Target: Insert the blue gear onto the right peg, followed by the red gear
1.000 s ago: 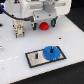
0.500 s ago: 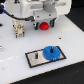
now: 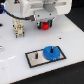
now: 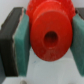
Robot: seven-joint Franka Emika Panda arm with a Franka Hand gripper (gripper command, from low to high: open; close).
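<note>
- Since the earlier frames the white robot arm has closed its gripper on the small, bright red, round plastic gear [image 3: 45, 25], which in the exterior view is now tucked up under the arm rather than clear below it.
- The gripper [image 3: 45, 25] is clenched on the red gear, down at the white table [image 3: 70, 35].
- In the wrist view the red gear [image 4: 49, 34] fills the middle of the picture, its centre hole facing the camera, with a teal finger pad [image 4: 21, 39] pressed against one side of it and a second pad against the opposite side.
- The wide, flat, bright blue plastic toothed gear [image 3: 50, 52] sits on the flat silver-grey rectangular base plate [image 3: 33, 57], at the end of the plate toward the exterior view's right.
- The blue gear lies level, and the peg shows at its centre.
- The red gear is well apart from the blue gear, down at the table and farther back in the scene.
- A small beige fixture [image 3: 18, 28] stands on the table toward the exterior view's left, near the arm.
</note>
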